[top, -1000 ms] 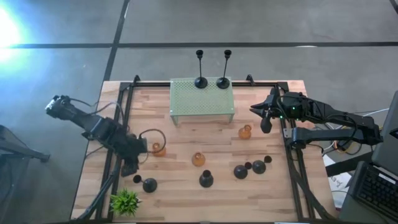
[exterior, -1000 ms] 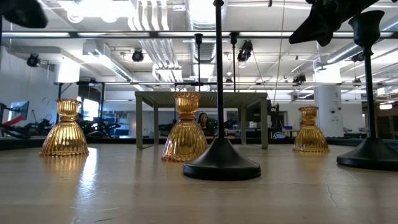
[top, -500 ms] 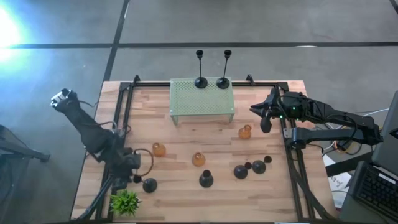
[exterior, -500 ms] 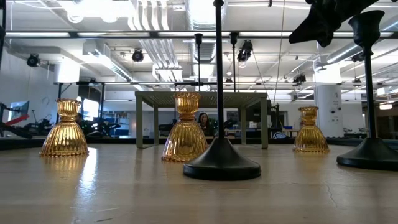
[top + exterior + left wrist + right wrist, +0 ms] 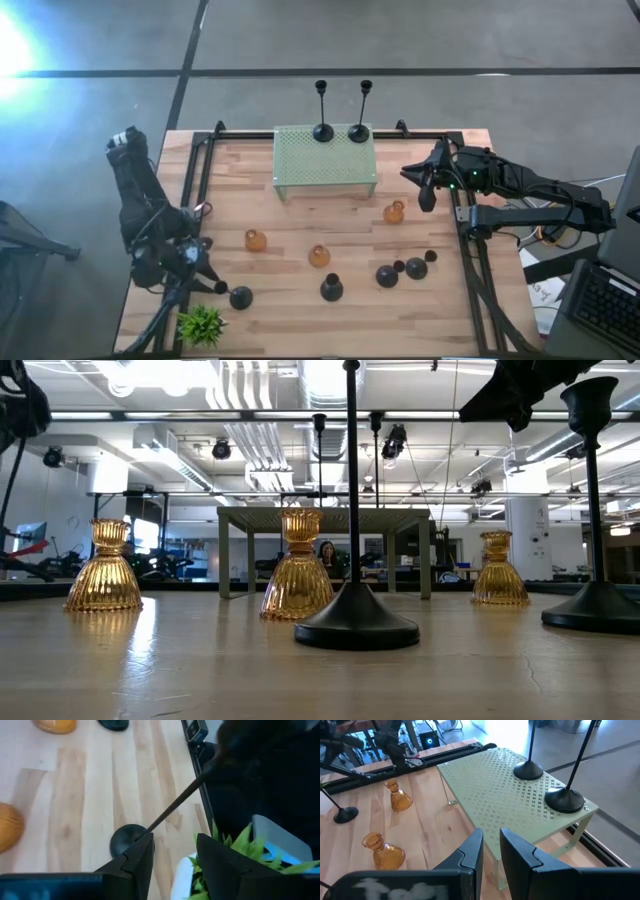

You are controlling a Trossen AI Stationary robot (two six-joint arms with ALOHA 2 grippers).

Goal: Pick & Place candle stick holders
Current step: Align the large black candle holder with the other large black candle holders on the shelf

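One tall black candle stick holder (image 5: 240,296) stands on its round base near the table's front left; its base (image 5: 127,840) and slanting stem show in the left wrist view. My left gripper (image 5: 207,282) hovers open just left of it, nothing between its fingers. Two more tall holders (image 5: 323,132) (image 5: 358,132) stand on the mint-green stand (image 5: 325,165). Three amber glass holders (image 5: 256,240) (image 5: 319,256) (image 5: 394,212) and other tall black holders (image 5: 331,289) (image 5: 387,275) (image 5: 417,267) rest on the wood. My right gripper (image 5: 428,198) waits at the right, fingers (image 5: 472,851) slightly apart and empty.
A small leafy plant (image 5: 202,325) sits at the front left corner, close to my left gripper (image 5: 172,862). Black frame rails (image 5: 200,200) (image 5: 468,250) run along both sides of the table. A laptop (image 5: 600,300) lies off the right edge.
My left gripper has swung away from the leftmost amber holder toward the table's near left corner, sinking and turning until it points at the tall black holder by the plant. Its fingers have stayed open. No holder has moved.
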